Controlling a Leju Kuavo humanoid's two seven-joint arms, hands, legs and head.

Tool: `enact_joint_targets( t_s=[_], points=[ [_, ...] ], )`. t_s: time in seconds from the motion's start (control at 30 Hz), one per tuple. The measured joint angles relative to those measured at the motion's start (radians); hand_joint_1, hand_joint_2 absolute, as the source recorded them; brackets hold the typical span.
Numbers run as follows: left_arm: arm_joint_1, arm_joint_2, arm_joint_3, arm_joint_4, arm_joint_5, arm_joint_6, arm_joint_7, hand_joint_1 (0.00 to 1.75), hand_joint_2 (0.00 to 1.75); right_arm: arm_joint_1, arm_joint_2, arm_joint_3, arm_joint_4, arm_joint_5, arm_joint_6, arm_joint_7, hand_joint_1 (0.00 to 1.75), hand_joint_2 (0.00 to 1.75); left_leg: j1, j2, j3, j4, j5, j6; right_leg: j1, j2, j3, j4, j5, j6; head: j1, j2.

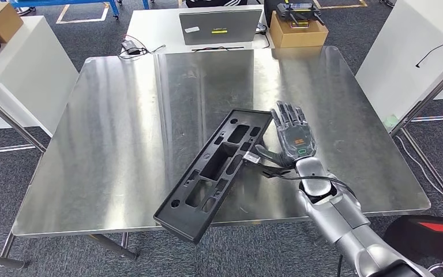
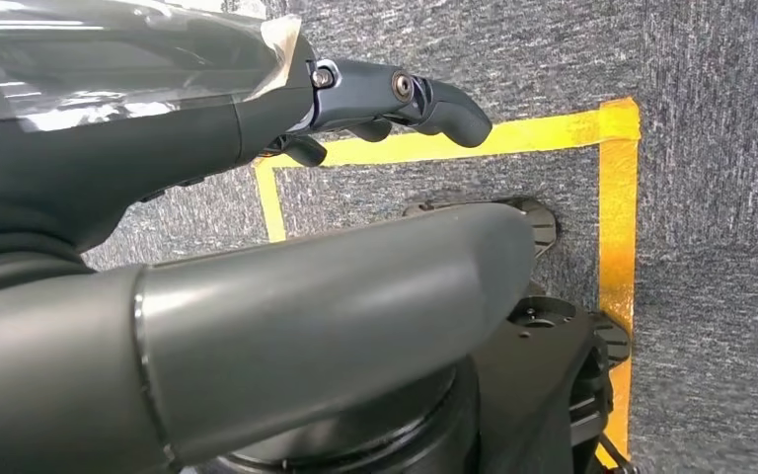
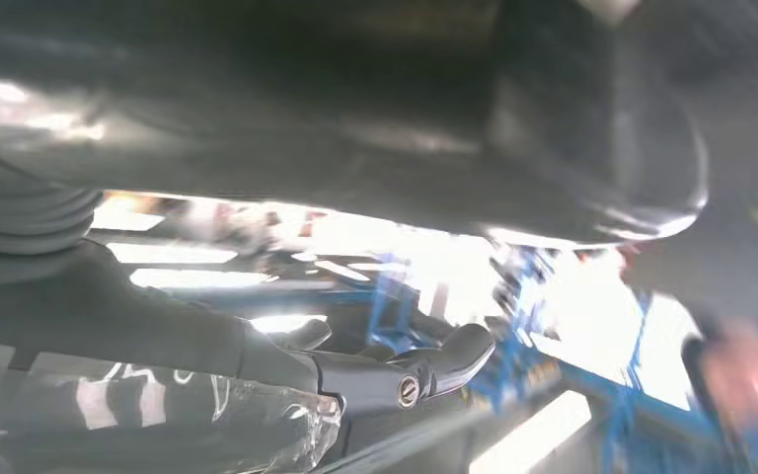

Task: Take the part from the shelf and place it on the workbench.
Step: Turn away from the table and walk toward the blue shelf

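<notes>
The part [image 1: 216,164] is a long black plastic panel with several cut-outs. It lies slantwise on the steel workbench [image 1: 121,127], and its near end juts out past the front edge. My right hand [image 1: 291,138] is just right of the part's far half, fingers stretched out and spread over the tabletop, thumb reaching to the part's edge. It grips nothing. In the right wrist view the dark fingers [image 3: 434,370] are extended and the rest is blurred. My left hand [image 2: 257,296] hangs over the floor, its fingers [image 2: 434,104] apart from the thumb, holding nothing.
A white table behind the workbench carries a grey laptop [image 1: 220,27], and a cardboard box [image 1: 297,32] stands to the right of that table. White panels stand at the left [image 1: 29,75] and right [image 1: 415,52]. Yellow floor tape [image 2: 617,227] lies under my left hand.
</notes>
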Motion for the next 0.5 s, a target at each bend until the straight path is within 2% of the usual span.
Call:
enact_joint_targets(
  t_s=[0.1,0.17,0.43,0.5],
  points=[
    [-0.002,-0.007,0.000,0.000,0.000,0.000,-0.002,0.00,0.00,0.025,0.018,-0.034,-0.060,-0.103,-0.171,-0.126,0.00,0.00,0.000,0.000,0.000,0.000,0.000,0.000,0.000,0.000,0.000,0.000,0.000,0.000,0.000,0.000],
    [-0.003,-0.010,0.001,0.000,-0.001,0.000,-0.002,0.00,0.00,0.041,0.029,-0.052,-0.096,-0.141,-0.227,-0.169,0.00,0.00,0.000,0.000,0.000,0.000,0.000,0.000,0.000,0.000,0.000,0.000,0.000,0.000,0.000,0.000],
    [-0.007,-0.017,0.001,0.000,-0.001,0.000,-0.003,0.00,0.00,0.072,0.046,-0.080,-0.152,-0.156,-0.248,-0.194,0.00,0.00,0.000,0.000,0.000,0.000,0.000,0.000,0.000,0.000,0.000,0.000,0.000,0.000,0.000,0.000],
    [-0.008,-0.017,0.001,0.000,-0.001,0.000,-0.004,0.00,0.00,0.085,0.057,-0.095,-0.170,-0.179,-0.262,-0.270,0.00,0.00,0.000,0.000,0.000,0.000,0.000,0.000,0.000,0.000,0.000,0.000,0.000,0.000,0.000,0.000]
  ],
)
